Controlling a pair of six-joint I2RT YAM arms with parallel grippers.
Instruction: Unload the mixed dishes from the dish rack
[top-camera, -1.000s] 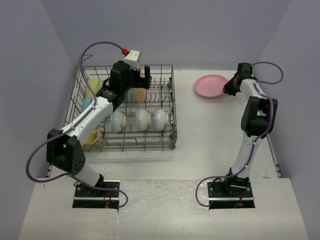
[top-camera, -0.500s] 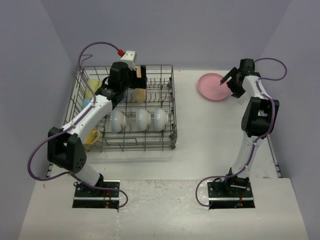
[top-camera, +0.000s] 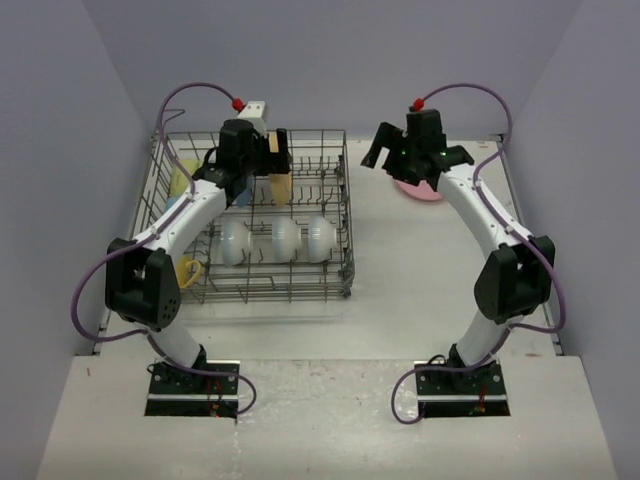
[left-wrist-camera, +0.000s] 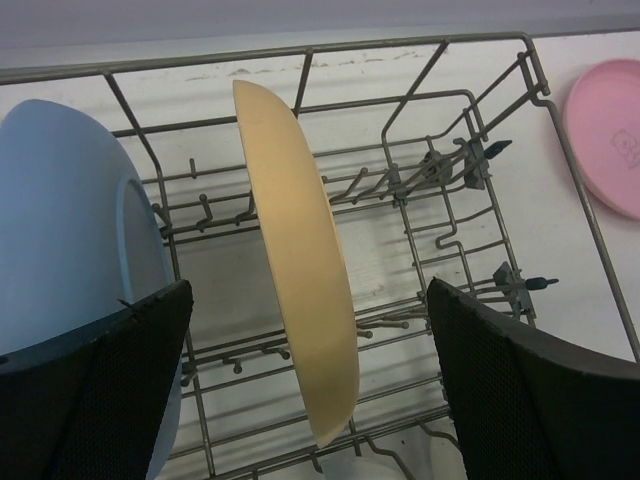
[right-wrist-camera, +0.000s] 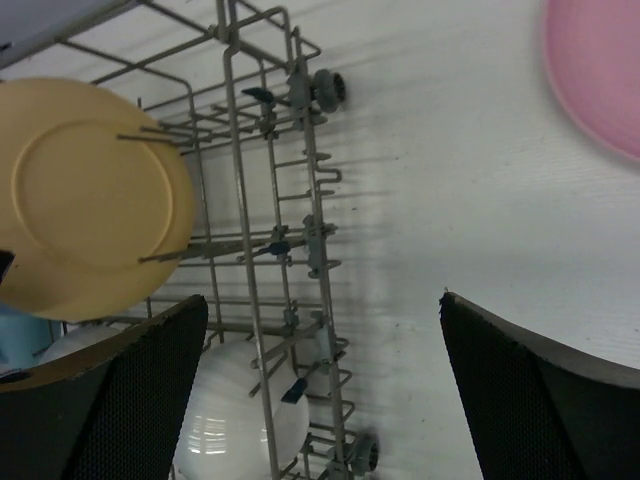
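Observation:
The dish rack (top-camera: 348, 225) stands on the left of the table. In it an orange-yellow plate (top-camera: 282, 186) stands on edge, with three white bowls (top-camera: 285, 238) in a row in front of it and a yellow mug (top-camera: 188, 272) at the near left. My left gripper (top-camera: 262, 158) is open above the rack. It straddles the orange-yellow plate (left-wrist-camera: 300, 270) without touching it, and a blue plate (left-wrist-camera: 70, 230) stands just left. My right gripper (top-camera: 416, 162) is open and empty above the table, beside the rack's right wall (right-wrist-camera: 235, 200). The pink plate (top-camera: 418, 190) lies flat on the table, partly under that arm.
The right wrist view shows a white bowl (right-wrist-camera: 240, 425) inside the rack's corner and the pink plate (right-wrist-camera: 600, 70) at the upper right. Bare table (top-camera: 430, 270) lies right of the rack. Grey walls close in the back and both sides.
My right gripper opened, let go of the pink plate on the table and swung left toward the rack. The left gripper shifted slightly over the orange-yellow plate.

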